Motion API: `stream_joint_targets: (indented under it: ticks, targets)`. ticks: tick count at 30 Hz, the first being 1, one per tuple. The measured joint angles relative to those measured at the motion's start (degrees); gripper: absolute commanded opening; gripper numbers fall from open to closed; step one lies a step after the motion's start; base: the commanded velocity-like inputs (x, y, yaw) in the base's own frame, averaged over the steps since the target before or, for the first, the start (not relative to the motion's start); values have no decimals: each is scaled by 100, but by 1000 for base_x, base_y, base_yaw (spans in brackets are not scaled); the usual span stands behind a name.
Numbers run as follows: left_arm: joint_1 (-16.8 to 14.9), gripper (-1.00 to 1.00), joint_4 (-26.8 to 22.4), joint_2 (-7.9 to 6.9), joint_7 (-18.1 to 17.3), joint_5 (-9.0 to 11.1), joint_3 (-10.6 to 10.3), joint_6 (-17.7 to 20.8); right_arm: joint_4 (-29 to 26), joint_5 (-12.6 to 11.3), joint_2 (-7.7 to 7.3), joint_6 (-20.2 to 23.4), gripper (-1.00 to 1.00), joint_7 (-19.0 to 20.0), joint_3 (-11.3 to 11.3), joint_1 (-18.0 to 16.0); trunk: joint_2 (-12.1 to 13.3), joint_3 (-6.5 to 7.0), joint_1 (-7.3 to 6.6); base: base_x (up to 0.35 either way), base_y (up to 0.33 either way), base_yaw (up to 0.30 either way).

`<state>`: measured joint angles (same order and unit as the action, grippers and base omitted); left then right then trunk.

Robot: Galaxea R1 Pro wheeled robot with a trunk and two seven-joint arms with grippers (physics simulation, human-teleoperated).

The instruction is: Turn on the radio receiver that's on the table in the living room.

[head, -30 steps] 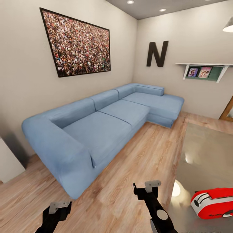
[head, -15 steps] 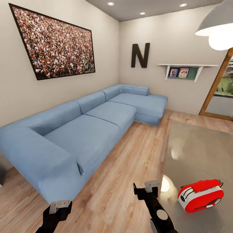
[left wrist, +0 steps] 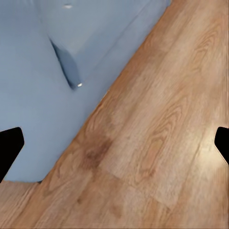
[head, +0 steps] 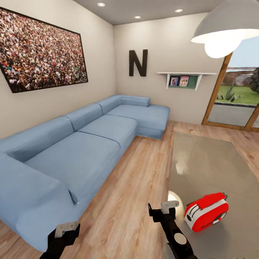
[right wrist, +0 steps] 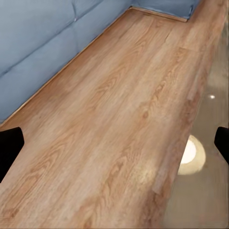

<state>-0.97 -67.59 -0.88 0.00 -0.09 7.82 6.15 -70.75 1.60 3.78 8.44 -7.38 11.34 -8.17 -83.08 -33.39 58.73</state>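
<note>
Head view looks down across the living room: the radio receiver (head: 206,212) lies tipped on its side on the grey table (head: 212,158), near the table's close end, at about four o'clock in the picture. A bright lamp reflection (head: 173,196) glints on the glossy top just beside the radio, toward nine o'clock of it. The right gripper (head: 163,210) hangs over the table's near edge, close to the radio but apart from it; its fingertips sit at the far edges of the right wrist view with nothing between them, so the jaws are spread wide and empty. The left gripper (head: 67,230) hovers at seven o'clock above the plank floor (head: 144,169), just by the corner of the blue sofa (head: 72,151); its tips likewise stand far apart in the left wrist view, released and holding nothing. On the walls are a crowd picture (head: 39,55), a dark letter N (head: 138,63) and a small shelf (head: 185,77). A white pendant lamp (head: 225,30) hangs at one o'clock, with glass doors (head: 235,100) beyond.
</note>
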Motion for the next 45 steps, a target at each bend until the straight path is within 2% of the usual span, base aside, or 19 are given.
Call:
stream_joint_targets:
  ticks: [13,45]
  targets:
    - [0,100,-8,0,0,0,0,0,0,-2,0,0,100,0,0,0,0,43,0,80,0,-268]
    - [0,100,-18,0,0,0,0,0,0,-2,0,0,100,0,2,0,0,147,0,2,0,-268]
